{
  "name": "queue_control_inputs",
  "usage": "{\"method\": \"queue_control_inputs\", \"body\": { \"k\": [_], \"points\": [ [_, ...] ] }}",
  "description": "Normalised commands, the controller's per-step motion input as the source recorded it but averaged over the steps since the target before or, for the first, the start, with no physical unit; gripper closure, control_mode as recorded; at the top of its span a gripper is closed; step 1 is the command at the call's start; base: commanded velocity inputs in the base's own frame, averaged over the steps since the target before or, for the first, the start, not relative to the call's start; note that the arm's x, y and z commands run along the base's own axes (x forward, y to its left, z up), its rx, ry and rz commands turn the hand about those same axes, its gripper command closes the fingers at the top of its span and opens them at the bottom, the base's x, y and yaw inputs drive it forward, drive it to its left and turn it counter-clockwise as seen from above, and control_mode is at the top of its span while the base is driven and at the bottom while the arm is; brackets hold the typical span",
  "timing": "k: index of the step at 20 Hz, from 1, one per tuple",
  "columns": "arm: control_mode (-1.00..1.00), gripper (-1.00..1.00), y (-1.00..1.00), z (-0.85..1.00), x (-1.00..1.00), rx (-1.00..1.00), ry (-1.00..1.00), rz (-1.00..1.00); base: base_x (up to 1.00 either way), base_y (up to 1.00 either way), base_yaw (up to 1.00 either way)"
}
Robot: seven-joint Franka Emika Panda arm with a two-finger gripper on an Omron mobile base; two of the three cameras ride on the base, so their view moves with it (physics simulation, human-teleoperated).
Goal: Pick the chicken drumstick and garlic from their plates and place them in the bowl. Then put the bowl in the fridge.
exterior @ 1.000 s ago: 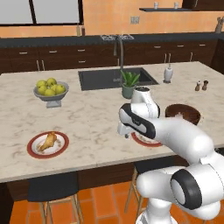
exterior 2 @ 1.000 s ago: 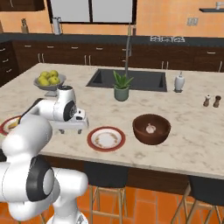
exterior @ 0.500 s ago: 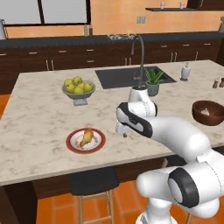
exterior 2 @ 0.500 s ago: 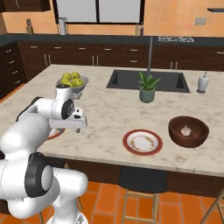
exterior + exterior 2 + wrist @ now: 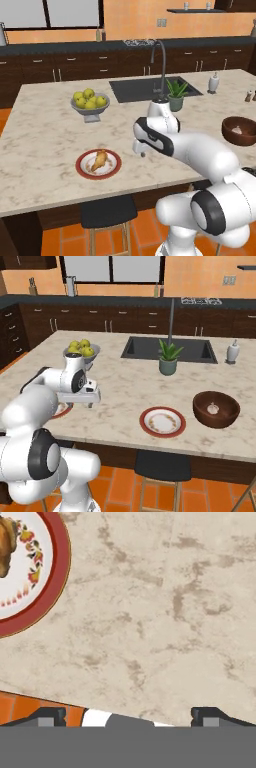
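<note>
The chicken drumstick [image 5: 99, 160] lies golden-brown on a red-rimmed plate [image 5: 81, 170] near the counter's front edge. My gripper [image 5: 140, 151] hangs open and empty just right of that plate, low over the marble. In the hand view the plate's rim [image 5: 58, 567] and the drumstick [image 5: 6, 547] sit at the upper left, well off the line between my fingertips [image 5: 48, 715]. Far to the right stands the dark brown bowl [image 5: 216, 409] with the pale garlic [image 5: 213, 408] inside it. A second plate [image 5: 162, 421] lies bare beside the bowl. The fridge is out of view.
A grey footed bowl of yellow-green fruit [image 5: 90, 102] stands behind the drumstick plate. Sink and tall faucet [image 5: 161, 70], a potted plant [image 5: 176, 95], a soap dispenser [image 5: 214, 82] and shakers [image 5: 248, 95] lie further back and right. Stools [image 5: 107, 215] stand below the counter edge.
The base has driven left along the counter, so the whole scene has slid right in both base views. The drumstick plate is now close to my gripper, which stays open.
</note>
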Motion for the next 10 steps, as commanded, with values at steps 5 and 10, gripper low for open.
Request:
{"method": "queue_control_inputs", "body": {
  "k": [5,10],
  "points": [
    [-1.00,-1.00,0.31,0.00,0.08,0.00,0.00,0.00,0.00,0.00,0.00],
    [-1.00,-1.00,1.00,-0.10,0.45,0.00,0.00,-0.10,0.00,0.00,0.00]
  ]
}}
